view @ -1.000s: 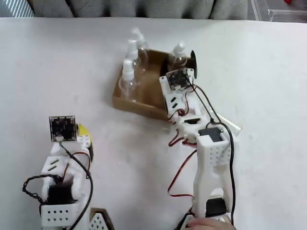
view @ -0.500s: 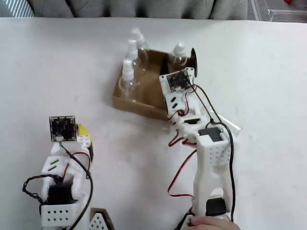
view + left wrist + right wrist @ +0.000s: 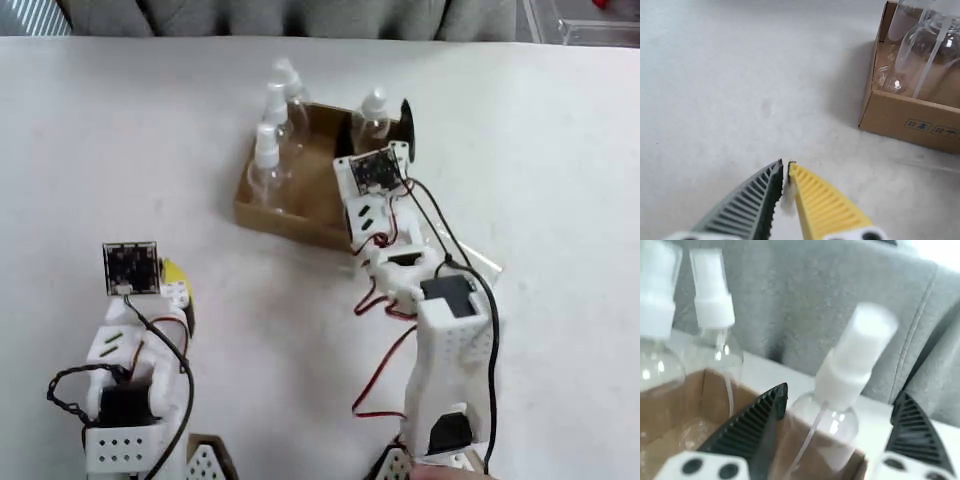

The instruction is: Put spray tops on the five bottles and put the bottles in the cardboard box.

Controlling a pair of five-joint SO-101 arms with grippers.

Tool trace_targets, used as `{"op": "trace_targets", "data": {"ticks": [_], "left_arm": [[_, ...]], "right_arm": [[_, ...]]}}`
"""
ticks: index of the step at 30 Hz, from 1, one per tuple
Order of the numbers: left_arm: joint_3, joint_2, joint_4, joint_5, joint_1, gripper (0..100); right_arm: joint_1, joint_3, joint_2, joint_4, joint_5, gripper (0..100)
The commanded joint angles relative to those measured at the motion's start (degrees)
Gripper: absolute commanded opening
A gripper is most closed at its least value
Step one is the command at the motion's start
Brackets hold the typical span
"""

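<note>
Cardboard box [image 3: 285, 215] on white table [image 3: 150, 120]; grey sofa [image 3: 300, 15], perhaps, behind.

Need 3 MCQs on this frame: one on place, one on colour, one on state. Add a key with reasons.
1. Where is the right gripper?
A) at the brown cardboard box
B) flat on the table beside the other arm
C) off the table edge

2. The left gripper has fingers coloured:
A) both black
B) grey and yellow
C) red and white

3. The clear plastic bottle between the right gripper's fingers has:
A) a bare neck
B) a white spray top fitted
C) a red screw cap

Key:
1 A, the right wrist view shows the box wall just below it.
2 B, both show in the left wrist view.
3 B, the top sits on the neck.
</note>
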Motion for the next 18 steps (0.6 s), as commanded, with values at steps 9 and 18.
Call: {"op": "trace_targets", "data": {"ticks": [9,18], "left_arm": [[0.00,-0.66,-0.44,-0.44,0.40,3],[0.00,-0.66,-0.44,-0.44,0.40,3]], "right_arm": [[-0.92,1.85,-11.30,-1.36,-0.35,28.5],[-1.98,20.22,-32.75,-0.92,-0.62,28.3]]}}
